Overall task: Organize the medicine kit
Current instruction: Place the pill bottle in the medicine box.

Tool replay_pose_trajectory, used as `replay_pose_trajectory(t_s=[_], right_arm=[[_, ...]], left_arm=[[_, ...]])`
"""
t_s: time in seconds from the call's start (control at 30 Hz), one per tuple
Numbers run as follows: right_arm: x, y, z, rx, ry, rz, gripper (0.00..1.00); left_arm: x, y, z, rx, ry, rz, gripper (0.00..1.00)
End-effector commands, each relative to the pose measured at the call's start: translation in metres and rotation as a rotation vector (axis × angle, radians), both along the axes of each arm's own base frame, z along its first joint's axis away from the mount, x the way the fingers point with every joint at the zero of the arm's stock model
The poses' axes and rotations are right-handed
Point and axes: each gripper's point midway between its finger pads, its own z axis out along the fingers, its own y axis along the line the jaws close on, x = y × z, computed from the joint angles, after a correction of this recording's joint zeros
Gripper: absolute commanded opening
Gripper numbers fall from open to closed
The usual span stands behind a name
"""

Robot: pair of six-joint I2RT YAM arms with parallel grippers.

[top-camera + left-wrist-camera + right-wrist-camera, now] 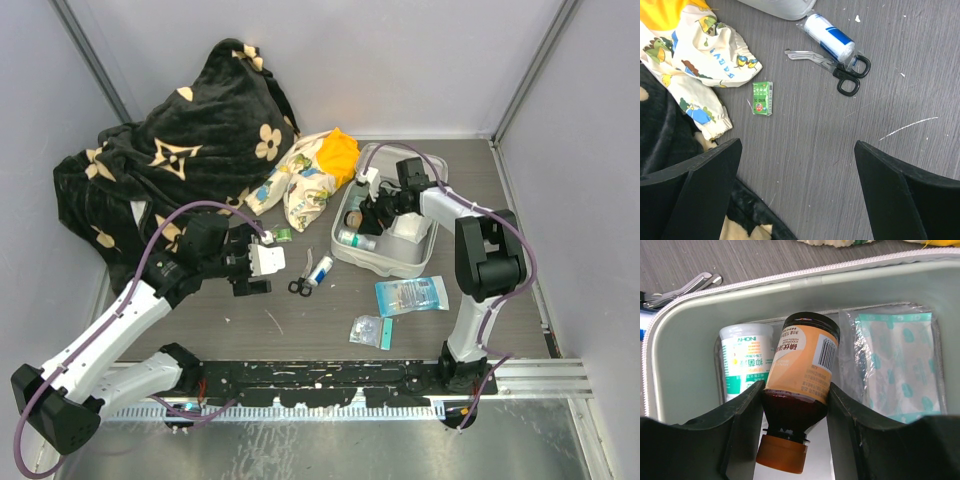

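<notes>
Two-arm rig during the organizing of the medicine kit [400,268], which lay open beneath the right claw [796,387]. That claw was clamped on a brown bottle [800,365] with an orange label, one finger on each side, the cap toward the wrist and the base pointing into the case. Whether the bottle touched the kit's floor could not be told. Just beside the claw's left finger stood a white bottle [742,365] with green print; beyond its right finger, against the kit's wall [690,340], lay a clear packet [895,365] with teal markings.

The left claw [797,155] hung with its fingers wide apart and nothing between them. Ahead of it, toward its left finger, lay a small green box [762,98] near the floral cloth [695,50]. Ahead toward its right finger lay the scissors [840,70], touching a wrapped bandage roll [830,37].

Progress, as judged: partway. Three items sat inside and a fourth was being placed. Outside the case lay the box, scissors, roll and two flat packets, one large [410,295] and one small [368,330], on the table nearer the arm bases than the right claw. The kit was not yet closed.
</notes>
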Motion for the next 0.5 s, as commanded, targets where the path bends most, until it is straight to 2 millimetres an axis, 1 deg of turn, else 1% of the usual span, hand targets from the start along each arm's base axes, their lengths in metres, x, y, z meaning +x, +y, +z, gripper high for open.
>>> replay_pose_trajectory(t_s=[0.0,0.13,0.3,0.4,0.47], right_arm=[[0.031,0.008,0.022,0.023,-0.140,0.015,0.28],[0.033,0.008,0.012,-0.001,-0.146,0.032,0.30],[0.028,0.007,-0.003,-0.033,-0.145,0.053,0.35],[0.029,0.006,-0.004,-0.039,-0.151,0.053,0.40],[0.030,0.006,-0.001,-0.038,-0.159,0.054,0.44]], left_arm=[[0.004,-0.006,0.015,-0.053,-0.043,-0.011,0.98],[0.004,-0.006,0.015,-0.056,-0.044,-0.010,0.98],[0.004,-0.005,0.014,-0.055,-0.043,-0.008,0.98],[0.004,-0.005,0.013,-0.056,-0.042,-0.010,0.98],[0.003,-0.005,0.013,-0.056,-0.039,-0.010,0.98]])
